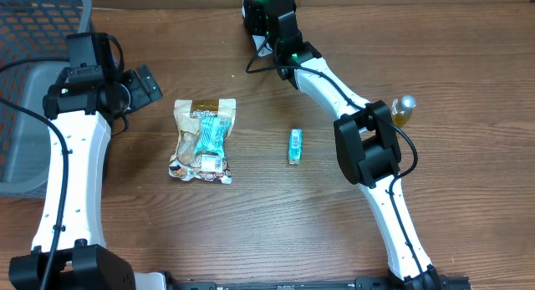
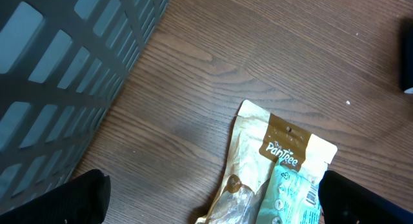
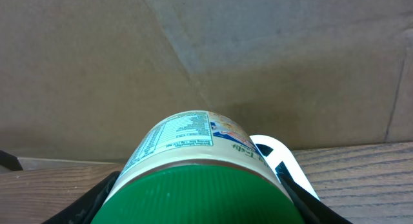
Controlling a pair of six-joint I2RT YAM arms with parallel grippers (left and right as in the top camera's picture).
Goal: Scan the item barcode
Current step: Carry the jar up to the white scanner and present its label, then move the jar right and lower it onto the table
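The jar (image 3: 193,166) sits in the right tool (image 1: 269,16), which grips its sides, well beyond the bag (image 1: 203,139). Its green lid faces the wrist, label up, a white thing (image 3: 284,161) just beside it. The left tool (image 1: 138,88) hangs wide open near the bag.

Brown wood-grain table (image 1: 251,231) under soft, even light — gray slatted basket (image 1: 25,89) at the far left edge. Beyond the far side, plain brown cardboard wall (image 3: 271,62), faintly creased.
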